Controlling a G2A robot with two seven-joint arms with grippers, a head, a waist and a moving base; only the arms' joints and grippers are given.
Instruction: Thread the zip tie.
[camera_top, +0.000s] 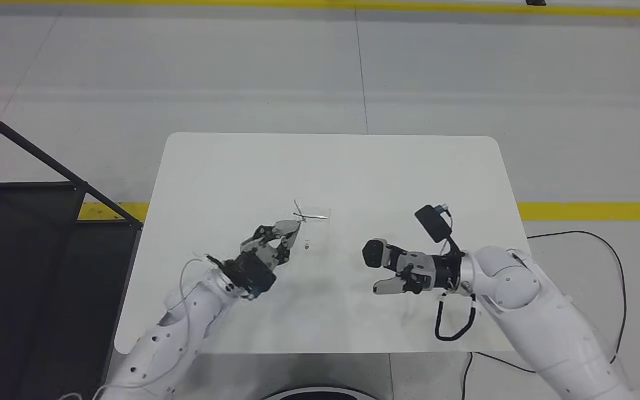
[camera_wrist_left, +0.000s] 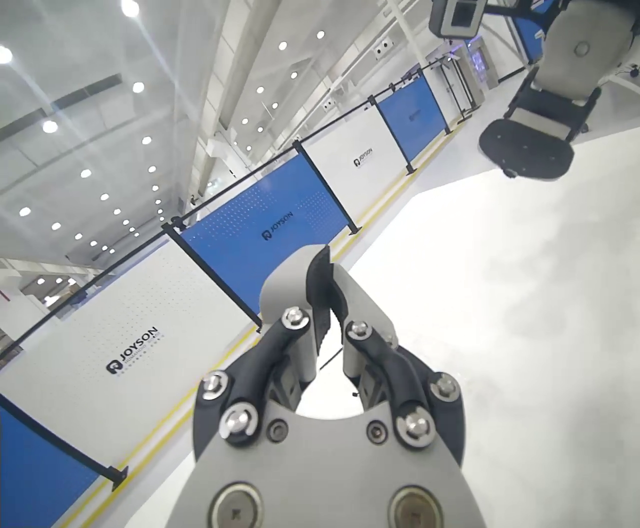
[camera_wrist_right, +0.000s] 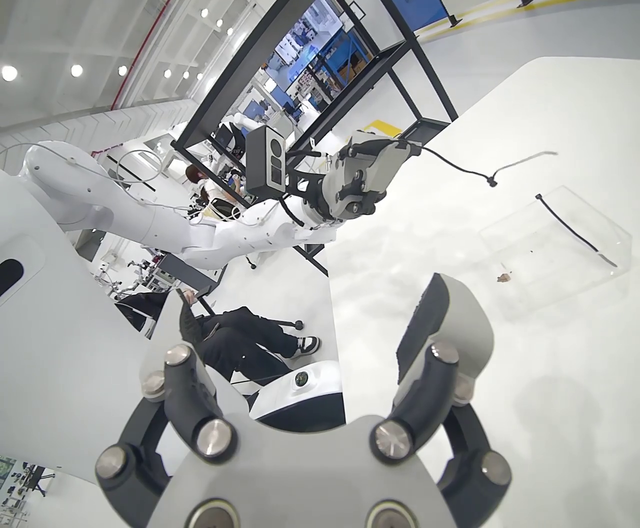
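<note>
The left claw (camera_wrist_right: 400, 146) is clamped shut on one end of a black zip tie (camera_wrist_right: 462, 169), which juts out over the desk (camera_wrist_right: 500, 400); the right claw (camera_wrist_right: 310, 305) hangs wide open and empty, well apart. The free end looks floppy: it may sag or twist in the pinch and spoil the threading.

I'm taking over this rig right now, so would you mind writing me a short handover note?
Left gripper: shut on a black zip tie, whose head end sticks out free above the table.
Right gripper: open and empty, over the table, facing the left one.
A second zip tie lies loose on a clear tray.
Done: one tie is in hand.
Left: pass its tail through its head. No loop is formed yet.
</note>
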